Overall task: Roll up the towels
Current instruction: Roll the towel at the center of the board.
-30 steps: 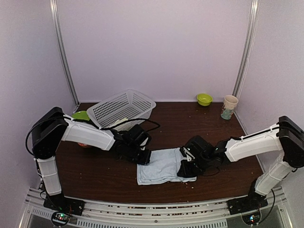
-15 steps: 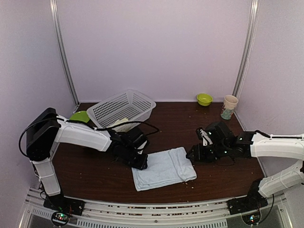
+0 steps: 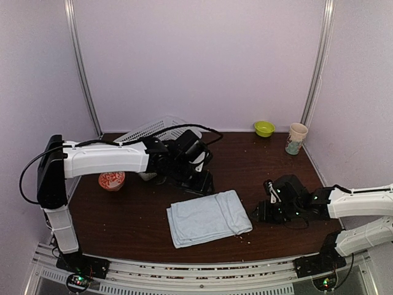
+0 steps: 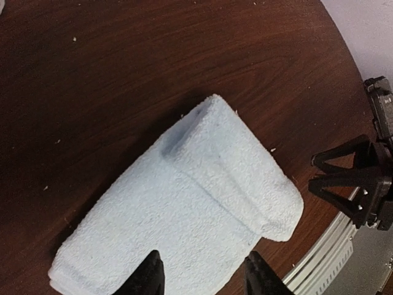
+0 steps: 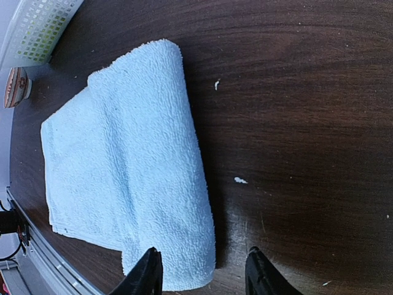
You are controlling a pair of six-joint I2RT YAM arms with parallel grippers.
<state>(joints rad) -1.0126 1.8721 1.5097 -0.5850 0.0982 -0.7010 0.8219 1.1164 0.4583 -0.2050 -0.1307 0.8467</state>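
Observation:
The pale blue towel (image 3: pixel 206 217) lies on the dark wood table, its right end rolled over into a thick fold. My left gripper (image 3: pixel 202 184) is open and empty, raised above the towel's far edge; in its wrist view the towel (image 4: pixel 202 203) fills the space under the open left gripper (image 4: pixel 202 279). My right gripper (image 3: pixel 259 212) is open and empty, low on the table just right of the rolled end. In the right wrist view the towel's roll (image 5: pixel 153 160) lies by the left fingertip of the right gripper (image 5: pixel 202 276). The lime-green lemon towel is out of view.
A white mesh basket (image 3: pixel 153 128) stands at the back left, partly hidden by my left arm. A red patterned bowl (image 3: pixel 112 180) sits at the left. A small green bowl (image 3: pixel 264 128) and a paper cup (image 3: pixel 297 138) stand at the back right. Crumbs dot the table.
My left gripper has lifted off the towel's left edge and moved back and to the right. My right gripper let go of the roll and backed off to the right. The red bowl now shows.

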